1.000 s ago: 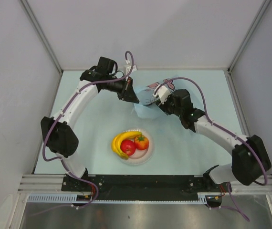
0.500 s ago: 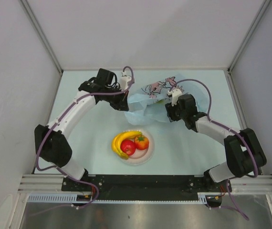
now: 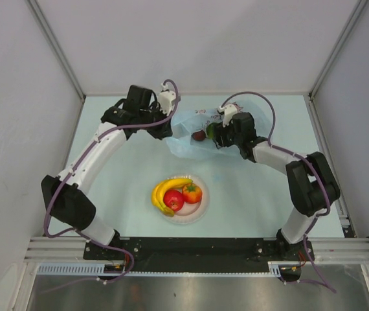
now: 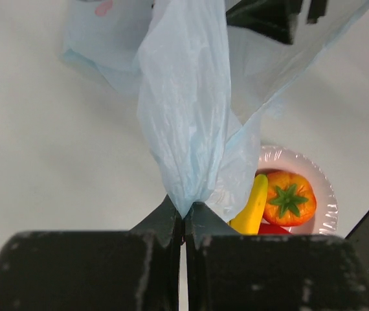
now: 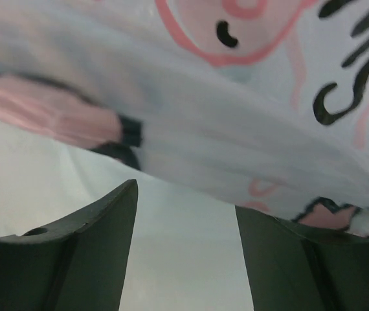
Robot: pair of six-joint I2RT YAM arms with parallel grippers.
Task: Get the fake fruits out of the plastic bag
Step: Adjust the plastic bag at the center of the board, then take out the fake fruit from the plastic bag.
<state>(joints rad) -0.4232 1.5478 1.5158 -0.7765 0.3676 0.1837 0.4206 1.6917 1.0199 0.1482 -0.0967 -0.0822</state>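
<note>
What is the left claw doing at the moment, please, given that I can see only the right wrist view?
Observer: The left claw is shut on a gathered fold of the plastic bag.
Operator: Thank you. Are any fruits out of the bag?
Observer: Yes. A banana, a red apple and an orange-red fruit lie on the white plate, nearer the arm bases than the bag.
Operator: Is there anything close to my claw?
Observer: In the top view a green fruit shows against the blue plastic, right beside the right claw. I cannot tell whether it is inside the bag.
</note>
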